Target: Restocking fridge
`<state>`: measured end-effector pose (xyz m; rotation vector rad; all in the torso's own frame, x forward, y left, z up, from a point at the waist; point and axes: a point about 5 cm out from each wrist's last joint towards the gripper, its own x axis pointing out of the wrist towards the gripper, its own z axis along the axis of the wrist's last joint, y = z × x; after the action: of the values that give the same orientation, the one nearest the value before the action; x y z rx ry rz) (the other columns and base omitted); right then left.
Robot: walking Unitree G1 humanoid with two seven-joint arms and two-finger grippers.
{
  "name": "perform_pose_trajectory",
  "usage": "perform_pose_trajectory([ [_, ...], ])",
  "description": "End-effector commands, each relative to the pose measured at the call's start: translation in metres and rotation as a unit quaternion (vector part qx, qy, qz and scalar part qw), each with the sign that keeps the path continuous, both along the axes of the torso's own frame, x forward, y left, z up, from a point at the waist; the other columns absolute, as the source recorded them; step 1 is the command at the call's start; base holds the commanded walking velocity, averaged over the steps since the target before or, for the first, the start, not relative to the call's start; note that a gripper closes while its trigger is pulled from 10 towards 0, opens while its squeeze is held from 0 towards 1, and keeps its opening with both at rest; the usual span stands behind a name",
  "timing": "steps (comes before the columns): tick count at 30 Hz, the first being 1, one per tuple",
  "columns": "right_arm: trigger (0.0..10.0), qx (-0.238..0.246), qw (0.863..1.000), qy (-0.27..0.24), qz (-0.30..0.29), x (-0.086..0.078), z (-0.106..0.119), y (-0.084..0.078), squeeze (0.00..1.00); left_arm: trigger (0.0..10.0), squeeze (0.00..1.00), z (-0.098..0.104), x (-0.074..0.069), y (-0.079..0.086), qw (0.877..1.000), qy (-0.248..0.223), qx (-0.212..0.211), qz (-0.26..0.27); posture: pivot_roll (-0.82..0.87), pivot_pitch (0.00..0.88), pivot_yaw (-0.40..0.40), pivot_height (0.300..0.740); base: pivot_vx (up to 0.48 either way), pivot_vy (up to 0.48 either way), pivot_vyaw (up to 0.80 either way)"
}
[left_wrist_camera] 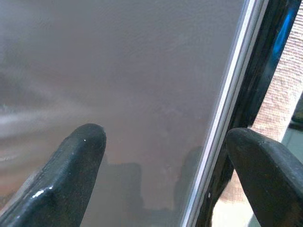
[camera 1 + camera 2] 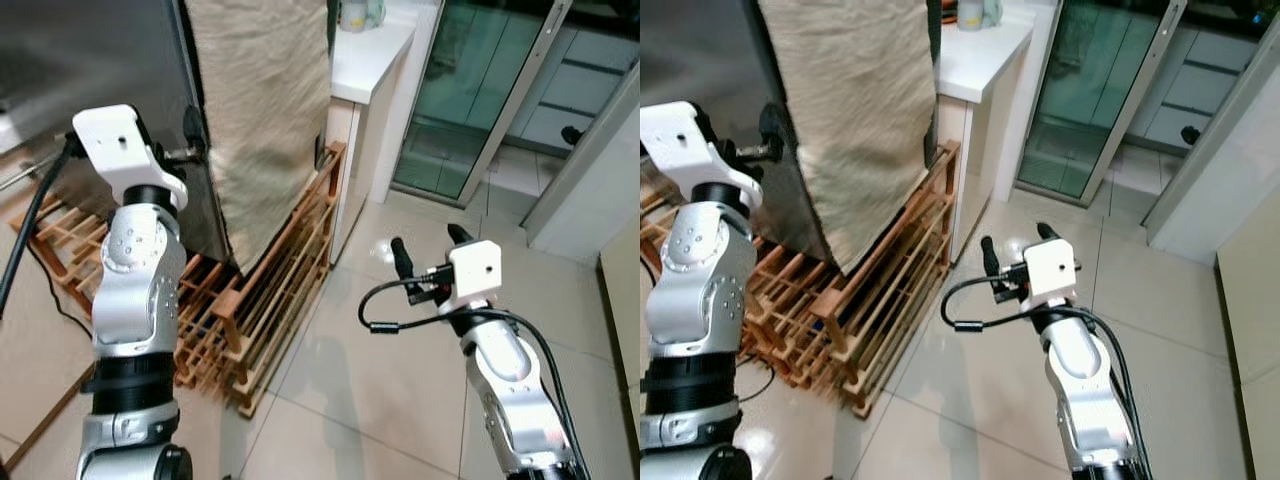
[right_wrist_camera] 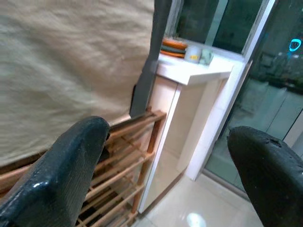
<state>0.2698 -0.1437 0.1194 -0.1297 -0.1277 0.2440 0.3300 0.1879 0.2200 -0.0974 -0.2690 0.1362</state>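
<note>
The fridge's dark grey door stands at the upper left, its side draped with a beige cloth. My left gripper is raised against the door's right edge. In the left wrist view it is open, with one finger over the door's face and the other past the silver edge strip. My right gripper hangs open over the tiled floor to the right, holding nothing. In the right wrist view it faces the cloth and the counter.
A low wooden slatted rack lies on the floor beside the fridge. Behind it stands a white counter with dishes on top. A glass sliding door is at the back right. A black cable runs down at the left.
</note>
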Motion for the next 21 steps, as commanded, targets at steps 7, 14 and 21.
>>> perform_pose_trajectory([
  [7, 10.0, 0.002, 1.0, 0.001, -0.011, 0.001, -0.003, 0.0, 0.0, 10.0, 0.0, -0.014, 0.019, -0.019, 0.999, 0.034, 0.003, -0.031, -0.11, 0.0, -0.018, 0.74, 0.0, 0.0, 0.0],
  [14, 10.0, 0.004, 1.0, 0.002, -0.01, 0.001, -0.003, 0.002, 0.0, 10.0, 0.0, -0.018, 0.029, -0.027, 0.996, 0.046, 0.035, -0.066, -0.12, 0.0, -0.019, 0.74, 0.0, 0.0, 0.0],
  [21, 10.0, 0.001, 1.0, 0.004, -0.012, -0.001, -0.004, -0.002, 0.0, 10.0, 0.0, -0.017, 0.044, -0.021, 0.995, 0.058, 0.031, -0.08, -0.15, 0.0, -0.012, 0.74, 0.0, 0.0, 0.0],
])
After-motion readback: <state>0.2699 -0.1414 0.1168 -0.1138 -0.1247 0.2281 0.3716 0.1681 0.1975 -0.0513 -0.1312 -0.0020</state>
